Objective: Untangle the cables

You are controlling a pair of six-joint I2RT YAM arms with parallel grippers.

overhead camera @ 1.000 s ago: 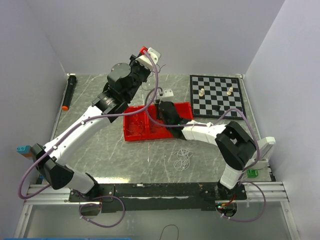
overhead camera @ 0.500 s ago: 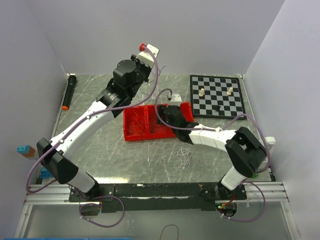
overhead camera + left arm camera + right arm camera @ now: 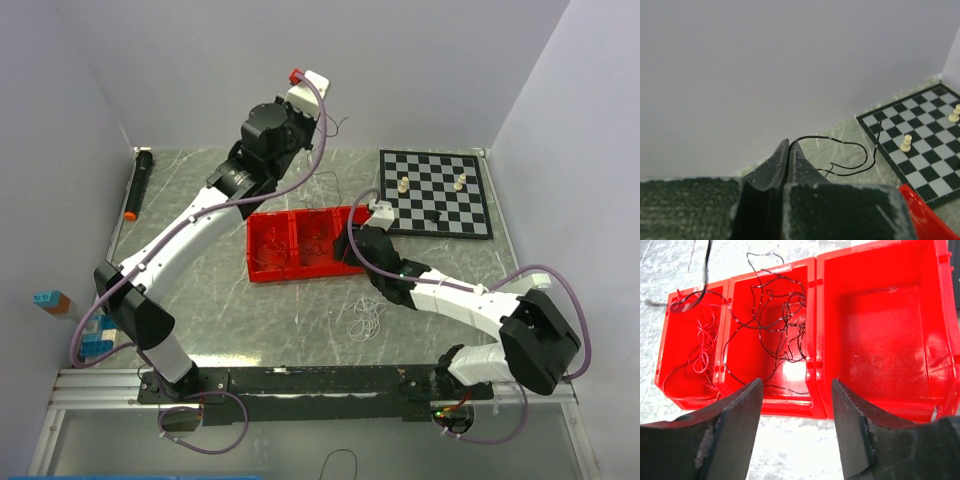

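— What do we have in the tools?

— Our left gripper (image 3: 788, 150) is pinched tight on a thin black wire (image 3: 820, 137), raised at the top centre of the overhead view. Our right gripper (image 3: 796, 390) stands with its jaws apart and nothing between them, hanging over the near rim of the red plastic tray with three compartments (image 3: 812, 340).

— Which way does the held wire run?

— In the left wrist view it leaves the fingertips and arcs to the right, looping back on itself short of the black-and-white chessboard (image 3: 920, 145). Overhead, faint strands drop from the raised gripper toward the tray, so we judge its long axis runs top to bottom in that frame. We cannot trace where its free end lands.

— How far along are we?

— Partly sorted, we would say. A thin red wire (image 3: 702, 347) lies coiled in the left compartment of the right wrist view, loose black wires (image 3: 785, 315) fill the middle one, and the right compartment holds nothing. A small tangle of white wires (image 3: 366, 320) lies on the grey marbled table (image 3: 200, 290), below the tray in the overhead frame. That tangle looks to be what is left.
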